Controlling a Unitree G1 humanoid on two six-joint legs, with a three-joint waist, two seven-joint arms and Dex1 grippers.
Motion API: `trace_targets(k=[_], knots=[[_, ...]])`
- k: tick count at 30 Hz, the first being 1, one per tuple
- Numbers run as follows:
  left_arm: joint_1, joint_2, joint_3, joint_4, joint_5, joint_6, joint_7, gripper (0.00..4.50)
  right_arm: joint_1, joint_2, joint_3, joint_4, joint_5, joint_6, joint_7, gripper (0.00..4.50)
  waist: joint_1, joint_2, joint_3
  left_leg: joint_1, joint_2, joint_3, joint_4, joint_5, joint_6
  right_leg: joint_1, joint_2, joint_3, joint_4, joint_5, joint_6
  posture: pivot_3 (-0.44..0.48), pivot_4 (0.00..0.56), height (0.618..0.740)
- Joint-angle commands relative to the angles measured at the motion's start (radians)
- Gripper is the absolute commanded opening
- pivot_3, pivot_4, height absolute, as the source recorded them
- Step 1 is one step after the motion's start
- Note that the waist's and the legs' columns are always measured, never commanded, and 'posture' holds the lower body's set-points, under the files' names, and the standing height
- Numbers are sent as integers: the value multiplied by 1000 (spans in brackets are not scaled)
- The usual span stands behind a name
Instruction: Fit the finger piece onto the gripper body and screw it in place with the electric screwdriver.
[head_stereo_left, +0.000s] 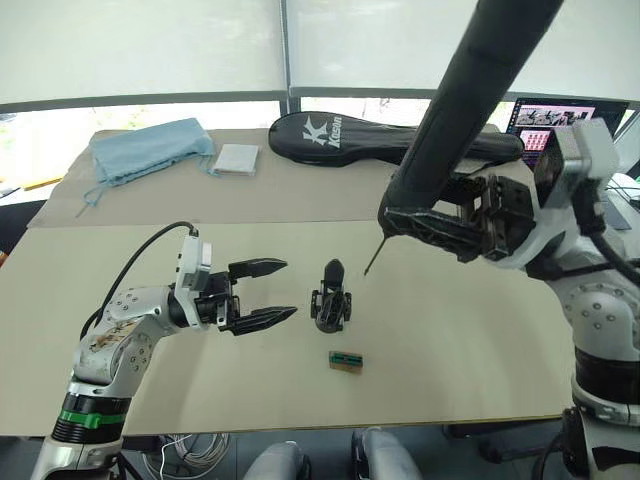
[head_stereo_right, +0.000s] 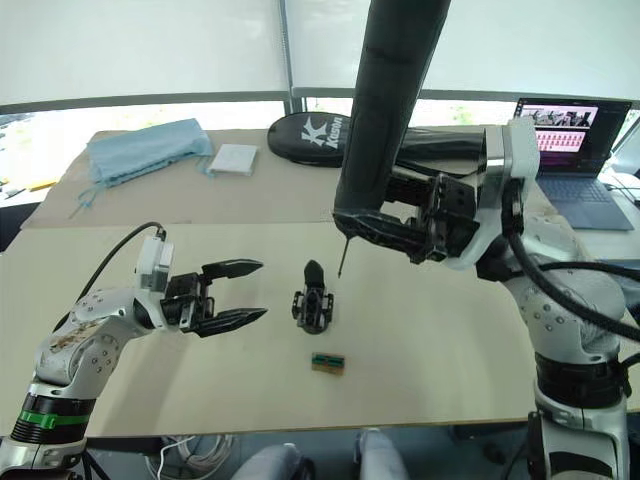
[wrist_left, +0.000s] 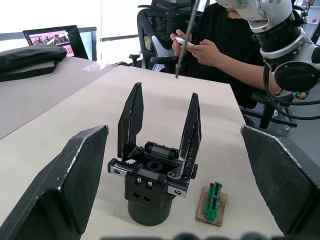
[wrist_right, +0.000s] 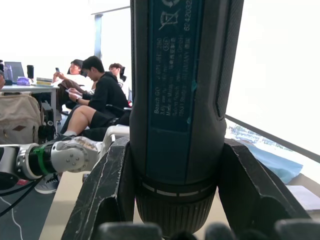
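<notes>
Left eye view: I am gripping the electric screwdriver (head_stereo_left: 470, 100) tight in my right gripper (head_stereo_left: 440, 228), its bit hanging above and right of the gripper body (head_stereo_left: 331, 297), which is standing at center frame. My left gripper (head_stereo_left: 262, 293), wide open and empty, is waiting just left of it.

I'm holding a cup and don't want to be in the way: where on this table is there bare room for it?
The near right, between the small green box and the right arm, is bare. So is the near edge in front of the left gripper. It is crowded along the back by the blue cloth and black bag.
</notes>
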Motion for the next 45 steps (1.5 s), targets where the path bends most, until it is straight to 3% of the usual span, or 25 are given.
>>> trace_targets(k=[1,21,45], knots=[[-15,7,30,1,4,-10,3,4500,-56,35,18,-2,-7,-5,0,1902,-2,0,0,0,0,0,0,0,0,0,0,0,0,0,0,0,150,740],[41,-33,-21,90,187,-207,-24,4500,-132,215,159,104,-163,-22,105,1902,-2,0,0,-3,0,0,0,0,0,-3,0,-1,1,0,0,0,150,740],[68,-64,-72,83,215,-225,-18,4500,-68,242,207,154,-295,-57,206,1902,-2,0,0,-6,0,0,1,0,-1,-6,0,-1,2,0,0,0,150,740]])
